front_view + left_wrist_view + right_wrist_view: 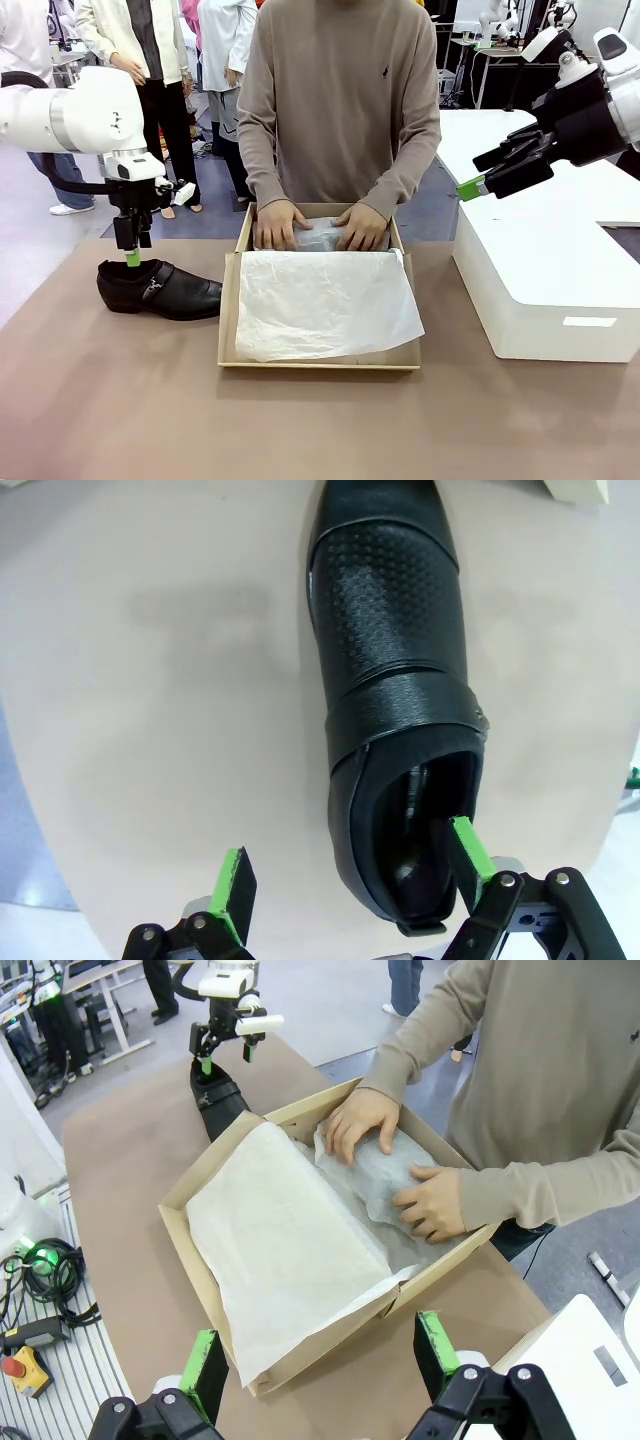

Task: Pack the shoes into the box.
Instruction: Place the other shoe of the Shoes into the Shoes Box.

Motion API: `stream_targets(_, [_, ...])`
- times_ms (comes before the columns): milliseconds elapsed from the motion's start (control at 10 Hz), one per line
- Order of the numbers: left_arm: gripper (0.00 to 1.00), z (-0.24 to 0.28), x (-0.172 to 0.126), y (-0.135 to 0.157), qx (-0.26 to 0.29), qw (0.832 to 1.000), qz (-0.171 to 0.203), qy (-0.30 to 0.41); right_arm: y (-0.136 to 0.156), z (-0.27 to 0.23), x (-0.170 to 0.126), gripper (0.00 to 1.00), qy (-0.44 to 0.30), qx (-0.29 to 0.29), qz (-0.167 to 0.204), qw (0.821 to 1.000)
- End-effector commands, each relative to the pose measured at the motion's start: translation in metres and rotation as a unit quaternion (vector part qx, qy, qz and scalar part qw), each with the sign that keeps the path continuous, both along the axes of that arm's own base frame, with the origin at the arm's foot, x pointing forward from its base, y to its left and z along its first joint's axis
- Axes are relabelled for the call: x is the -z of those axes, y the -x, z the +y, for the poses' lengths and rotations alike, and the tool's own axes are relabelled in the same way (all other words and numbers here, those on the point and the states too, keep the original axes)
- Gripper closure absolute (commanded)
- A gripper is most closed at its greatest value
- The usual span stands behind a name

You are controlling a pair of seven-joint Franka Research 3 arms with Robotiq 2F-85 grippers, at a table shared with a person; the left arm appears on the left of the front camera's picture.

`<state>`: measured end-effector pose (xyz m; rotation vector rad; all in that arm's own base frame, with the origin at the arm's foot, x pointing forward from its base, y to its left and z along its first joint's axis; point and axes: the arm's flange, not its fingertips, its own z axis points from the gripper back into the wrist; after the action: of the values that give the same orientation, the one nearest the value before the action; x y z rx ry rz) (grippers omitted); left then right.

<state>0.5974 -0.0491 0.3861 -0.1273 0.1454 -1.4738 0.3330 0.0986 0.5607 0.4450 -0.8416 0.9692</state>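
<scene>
Shoe [160, 288] stands upright on bench [100, 400], just left of box [229, 300], toe toward box. Left end effector [350, 852] is wide open and grips nothing. One finger sits inside heel opening, other outside, probably set to pinch side wall for lift. Person's hands [280, 225] press tissue-wrapped bundle at far end of box, likely to keep lining settled. Tissue paper [320, 300] covers near part. Right end effector [473, 172] is wide open and empty, raised over white block [540, 290], clear of box.

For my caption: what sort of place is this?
Likely a robotics lab: a white robot arm works at the table, an emergency-stop button lies near coiled cables, and bystanders stand behind.
</scene>
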Motion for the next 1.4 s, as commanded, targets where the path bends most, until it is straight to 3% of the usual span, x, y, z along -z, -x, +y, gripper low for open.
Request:
stream_targets(0, [0.00,0.002,0.000,-0.008,-0.013,1.000,0.002,0.002,-0.002,0.000,0.000,0.00,-0.006,-0.007,-0.003,1.000])
stream_targets(300, [0.00,0.006,0.007,-0.013,-0.016,1.000,-0.019,0.004,-0.002,0.000,0.000,0.00,-0.006,-0.007,-0.003,1.000])
stream_targets(1300, [0.00,0.012,0.040,-0.021,-0.038,0.999,-0.004,-0.004,-0.002,0.000,0.000,0.00,-0.006,-0.007,-0.003,1.000])
